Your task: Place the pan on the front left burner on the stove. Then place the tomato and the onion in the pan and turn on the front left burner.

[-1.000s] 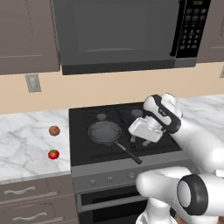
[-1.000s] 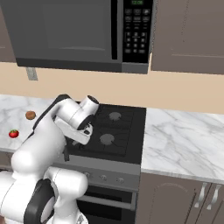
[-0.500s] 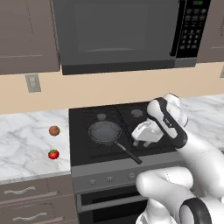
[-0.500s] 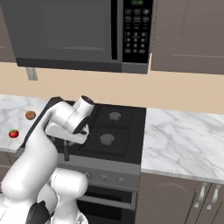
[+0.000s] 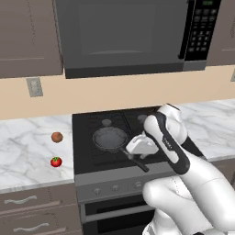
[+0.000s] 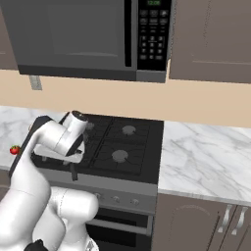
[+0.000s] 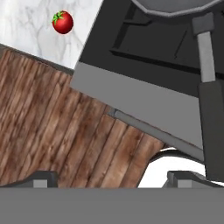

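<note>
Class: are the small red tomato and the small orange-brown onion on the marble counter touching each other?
Apart. The left base view shows the onion farther back and the tomato nearer the front, with bare marble counter plainly between them.

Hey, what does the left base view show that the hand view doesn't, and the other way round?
Left base view alone: the onion on the marble counter, the microwave above, the wall outlet, and the whole pan on the front left burner. Hand view alone: the wooden floor below the stove's front edge, and the gripper with jaws wide apart, holding nothing. Both share the tomato on the counter, the pan with its long handle, and the stove.
</note>
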